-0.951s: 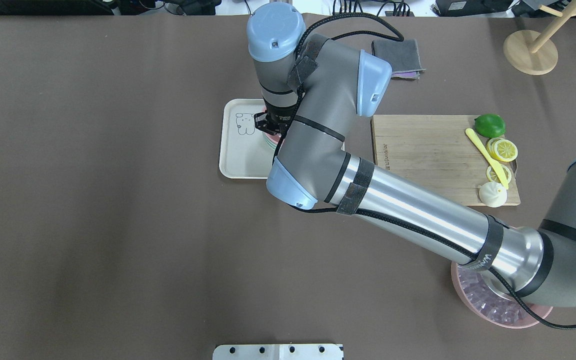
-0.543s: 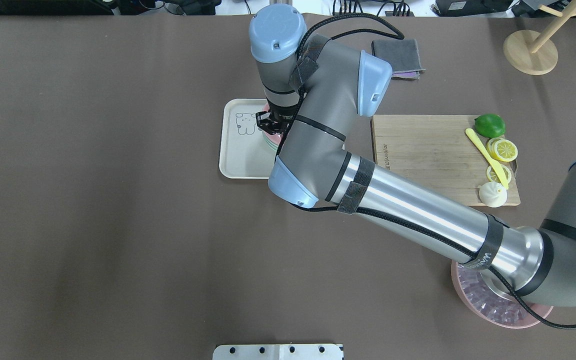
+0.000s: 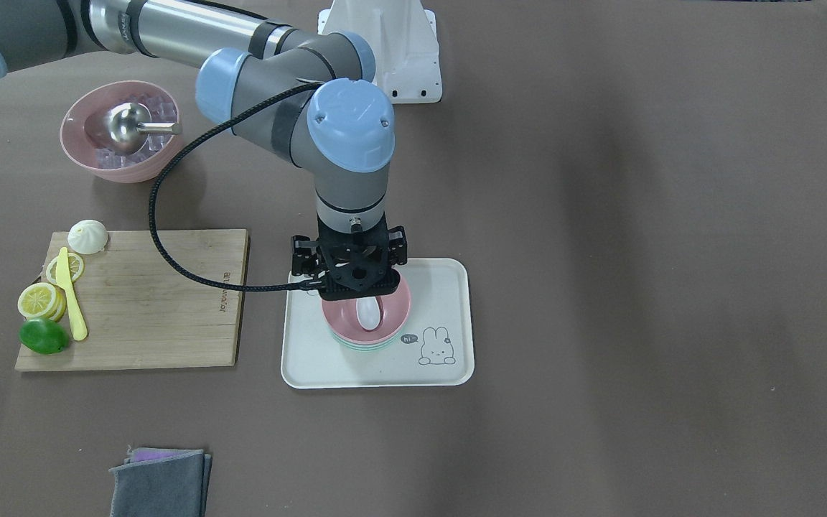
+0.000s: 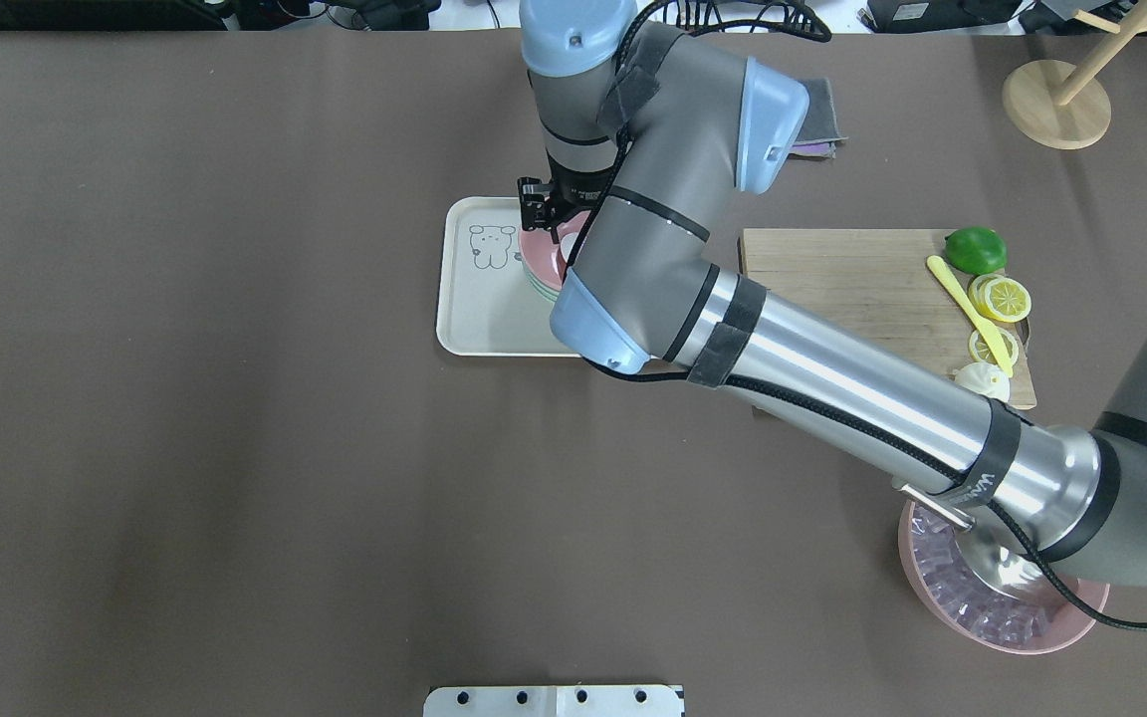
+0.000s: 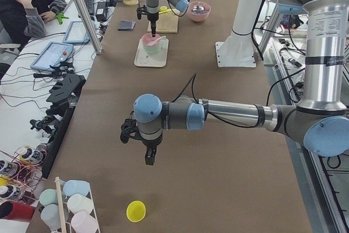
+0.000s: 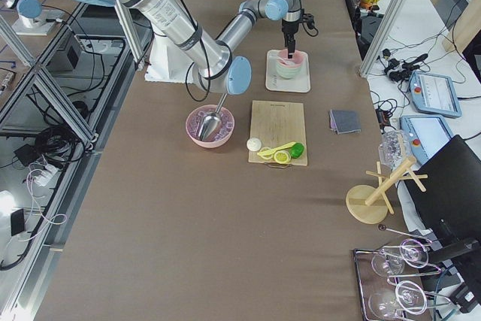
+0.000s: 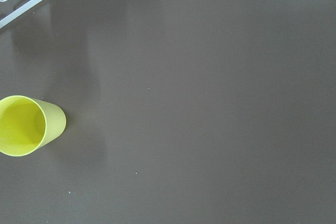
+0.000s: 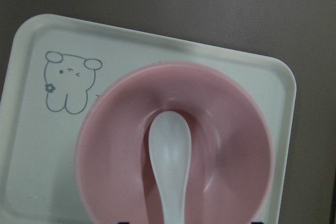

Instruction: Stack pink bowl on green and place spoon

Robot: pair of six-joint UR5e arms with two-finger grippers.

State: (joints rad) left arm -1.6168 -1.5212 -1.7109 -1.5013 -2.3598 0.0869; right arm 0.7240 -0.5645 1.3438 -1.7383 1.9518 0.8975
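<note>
The small pink bowl sits nested on the mint-green bowls on the cream tray. The white spoon lies inside the pink bowl, clear in the right wrist view, with its handle toward that view's bottom edge. My right gripper hangs open just above the bowl and holds nothing. The pink bowl is partly hidden by the arm in the overhead view. My left gripper hangs over bare table far from the tray; I cannot tell whether it is open or shut.
A larger pink bowl with ice and a steel scoop stands near the right arm's base. A wooden board holds a yellow knife, lemon slices, a lime and a bun. A grey cloth lies apart. A yellow cup lies near the left gripper.
My right gripper has risen and drawn back toward the tray's far edge. The spoon stays in the pink bowl.
</note>
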